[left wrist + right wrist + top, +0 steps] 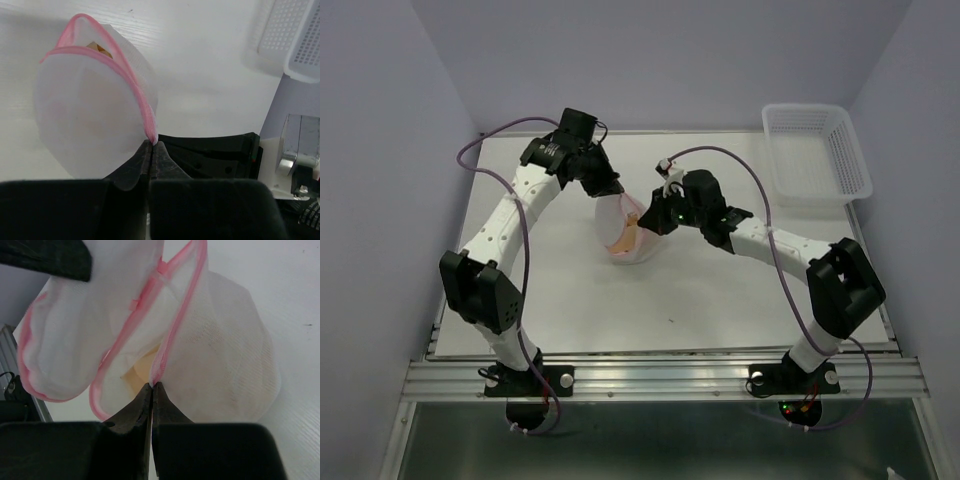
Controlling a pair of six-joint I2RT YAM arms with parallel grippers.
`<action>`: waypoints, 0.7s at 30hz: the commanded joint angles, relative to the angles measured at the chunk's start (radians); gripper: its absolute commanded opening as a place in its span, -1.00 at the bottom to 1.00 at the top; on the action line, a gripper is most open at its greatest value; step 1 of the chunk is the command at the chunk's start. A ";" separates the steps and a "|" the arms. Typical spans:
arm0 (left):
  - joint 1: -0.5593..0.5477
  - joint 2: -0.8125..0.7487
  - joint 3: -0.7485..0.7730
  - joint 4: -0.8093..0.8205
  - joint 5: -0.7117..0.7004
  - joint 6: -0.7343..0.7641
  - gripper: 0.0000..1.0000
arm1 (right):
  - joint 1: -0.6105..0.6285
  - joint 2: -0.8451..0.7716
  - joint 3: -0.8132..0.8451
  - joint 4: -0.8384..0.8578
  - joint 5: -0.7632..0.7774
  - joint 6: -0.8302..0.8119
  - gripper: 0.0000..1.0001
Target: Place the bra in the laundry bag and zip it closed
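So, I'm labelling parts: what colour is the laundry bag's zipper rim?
Pink; the zipper rim shows best in the right wrist view.

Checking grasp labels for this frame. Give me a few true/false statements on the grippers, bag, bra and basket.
1. The left gripper is shut on the pink zipper rim of the laundry bag. True.
2. The right gripper is open, clear of the bag. False: it is shut on the rim too.
3. The bra lies on the table beside the bag. False: a beige shape shows inside the bag, through the opening.
4. The zipper is fully closed. False: the right wrist view shows the rim gaping open.
5. The white basket stands at the far right corner, apart from the bag. True.
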State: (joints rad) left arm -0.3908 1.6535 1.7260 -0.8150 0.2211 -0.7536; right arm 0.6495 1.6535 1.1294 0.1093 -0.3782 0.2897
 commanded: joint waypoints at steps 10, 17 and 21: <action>-0.105 0.095 0.122 0.030 0.093 0.095 0.62 | -0.023 0.006 -0.092 0.113 0.122 0.118 -0.99; -0.108 0.026 0.161 0.043 0.077 0.148 0.98 | -0.083 -0.004 -0.166 0.165 0.096 0.170 -0.99; -0.064 -0.033 0.127 0.017 -0.023 0.158 0.98 | -0.122 -0.009 -0.175 0.174 0.068 0.187 -0.99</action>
State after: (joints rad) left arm -0.4965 1.7378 1.8278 -0.7959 0.2707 -0.6403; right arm 0.5613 1.6829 0.9596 0.2001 -0.3031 0.4496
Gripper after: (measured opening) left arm 0.990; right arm 0.034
